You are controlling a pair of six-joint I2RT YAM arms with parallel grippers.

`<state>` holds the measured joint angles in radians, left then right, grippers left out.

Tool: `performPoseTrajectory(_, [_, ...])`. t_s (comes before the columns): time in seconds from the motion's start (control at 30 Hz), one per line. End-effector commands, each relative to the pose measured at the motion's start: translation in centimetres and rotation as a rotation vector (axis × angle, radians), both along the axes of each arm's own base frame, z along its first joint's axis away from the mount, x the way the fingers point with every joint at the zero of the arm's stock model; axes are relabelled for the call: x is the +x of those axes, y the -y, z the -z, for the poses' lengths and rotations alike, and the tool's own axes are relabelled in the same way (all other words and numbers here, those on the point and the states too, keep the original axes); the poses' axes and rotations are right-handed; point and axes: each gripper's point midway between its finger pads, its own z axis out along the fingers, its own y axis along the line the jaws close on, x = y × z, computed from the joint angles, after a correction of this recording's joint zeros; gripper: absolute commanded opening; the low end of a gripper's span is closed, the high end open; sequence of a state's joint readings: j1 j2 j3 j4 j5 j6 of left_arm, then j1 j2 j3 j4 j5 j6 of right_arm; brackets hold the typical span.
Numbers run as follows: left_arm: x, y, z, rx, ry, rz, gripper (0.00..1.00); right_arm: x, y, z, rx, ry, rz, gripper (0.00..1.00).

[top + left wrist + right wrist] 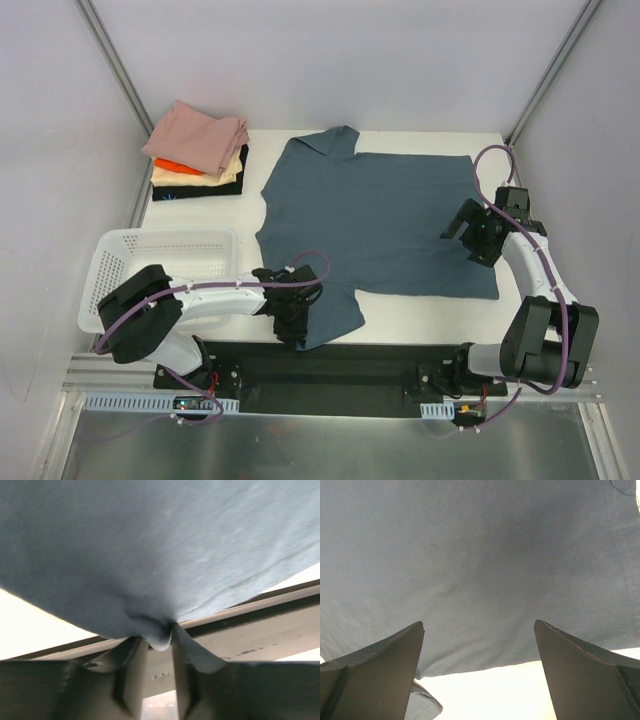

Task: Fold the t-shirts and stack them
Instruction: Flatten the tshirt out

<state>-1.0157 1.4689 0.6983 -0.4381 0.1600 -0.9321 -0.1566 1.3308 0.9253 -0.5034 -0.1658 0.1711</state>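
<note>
A slate-blue t-shirt [370, 220] lies spread flat across the table, collar toward the left side. My left gripper [290, 320] is at its near-left sleeve by the front edge. In the left wrist view its jaws [159, 640] pinch a small fold of the blue cloth [150, 545] at the hem. My right gripper [462, 228] hovers open over the shirt's right side. The right wrist view shows its gripper [480, 630] spread wide above the blue cloth [470, 555], holding nothing. Folded tees are stacked at the far left: pink [197, 135] on top, then orange [172, 166], cream [215, 172] and black [200, 188].
A white lattice basket [130, 265] stands at the near left, beside the left arm. The black base rail [340, 365] runs along the table's front edge. Grey walls close in the table on the left, right and back.
</note>
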Motion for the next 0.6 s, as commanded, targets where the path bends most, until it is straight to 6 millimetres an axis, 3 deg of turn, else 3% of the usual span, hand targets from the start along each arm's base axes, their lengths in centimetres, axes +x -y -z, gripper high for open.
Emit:
performPoseTrajectory(0.0, [3.6,1.4,-0.9,-0.012,0.163,-0.009,0.18,0.4,-0.2,-1.0,0.0,0.05,-0.008,0.96])
performPoseTrajectory(0.03, [3.6,1.5,-1.1,-0.018,0.164,-0.009,0.13,0.4,-0.2,-1.0,0.0,0.05,-0.008,0.96])
performPoseTrajectory(0.07, [3.6,1.5,-1.3,-0.028,0.166,-0.009,0.03,0.4,-0.1,-1.1,-0.004,0.052,-0.003,0.96])
performPoseTrajectory(0.1, [3.5,1.4,-1.4,-0.028,0.163,-0.011,0.0,0.3,0.0,-1.1,-0.007,0.05,0.001,0.96])
performPoseTrajectory(0.27, [2.7,1.3,-2.5,-0.075,0.154,0.004,0.0,-1.0,1.3,-1.0,-0.067,0.039,0.071,0.96])
performPoseTrajectory(0.57, [2.0,0.4,-2.9,-0.113,0.134,0.042,0.0,-7.8,4.3,2.5,-0.069,-0.136,0.289,0.96])
